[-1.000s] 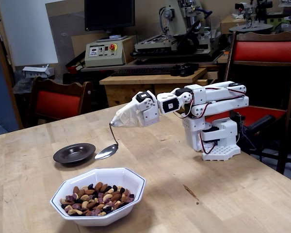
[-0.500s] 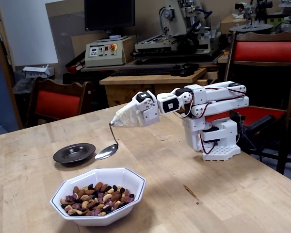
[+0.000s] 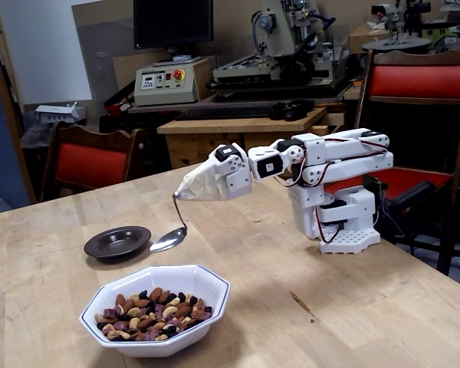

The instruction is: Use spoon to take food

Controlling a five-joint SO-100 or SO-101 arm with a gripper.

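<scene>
What moved: nothing that I can see. The arm, the spoon and both dishes sit just where they sat a second ago.
Spoon [image 3: 171, 236]: it hangs down from the gripper, its shiny scoop end lowest, in the air just past the right rim of the dark dish. The thin handle goes up to the taped top. The scoop looks empty.
Food [image 3: 153, 313]: nuts and dried fruit lie in the white bowl [image 3: 207, 282], at the front of the table, not yet touched.
Which way to go: the food is below the scoop and nearer the camera, so the scoop must come forward and down into the bowl.
Gripper [image 3: 185, 189]: it is wrapped in tape with the spoon top bound in, so I cannot tell if the fingers are squeezed.
Dark dish [image 3: 116, 241]: empty, left of the scoop.
Table [image 3: 368, 307]: pale wood.
</scene>
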